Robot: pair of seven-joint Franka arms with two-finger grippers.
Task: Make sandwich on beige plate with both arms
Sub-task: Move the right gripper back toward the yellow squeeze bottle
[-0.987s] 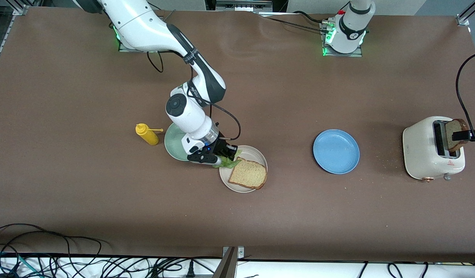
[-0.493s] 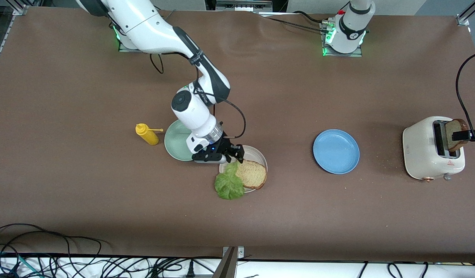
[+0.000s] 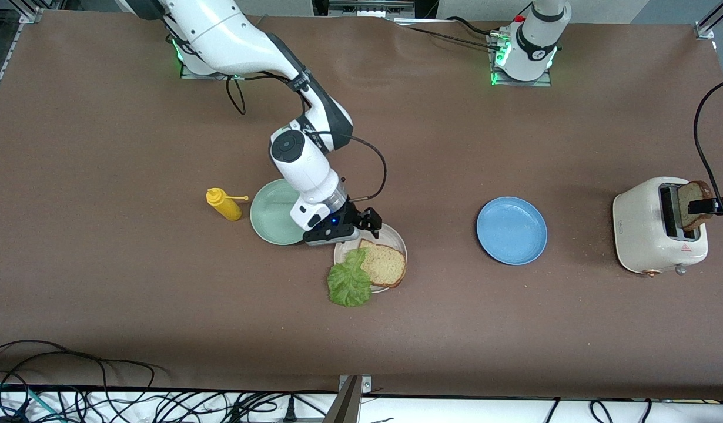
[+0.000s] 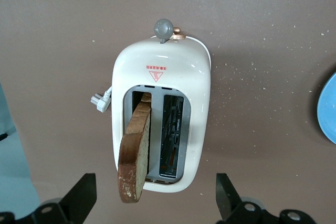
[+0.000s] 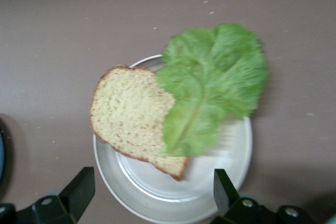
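Observation:
The beige plate [image 3: 397, 237] holds one slice of tan bread [image 3: 386, 264]. A ruffled green lettuce leaf [image 3: 350, 284] lies on the slice's corner and hangs over the plate's rim onto the table. My right gripper [image 3: 366, 223] is open and empty, just above the plate's edge nearest the robots. The right wrist view shows the plate [image 5: 231, 174], the bread [image 5: 128, 116] and the lettuce [image 5: 210, 85] below the right gripper [image 5: 152, 198]. My left gripper [image 3: 713, 205] is open over the toaster [image 3: 649, 226], beside a browned slice [image 3: 693, 202] leaning out of one slot. In the left wrist view its fingers [image 4: 79, 199] stand wide of that slice [image 4: 134, 153].
A mint-green plate [image 3: 266, 212] sits near the beige plate toward the right arm's end, with a yellow mustard bottle [image 3: 223, 204] beside it. A blue plate [image 3: 511, 230] lies between the beige plate and the toaster. A black cable [image 3: 699, 135] runs past the toaster.
My right gripper let go of the lettuce, which dropped onto the bread and plate rim. The gripper then rose and shifted slightly toward the left arm's end. The left gripper has not moved.

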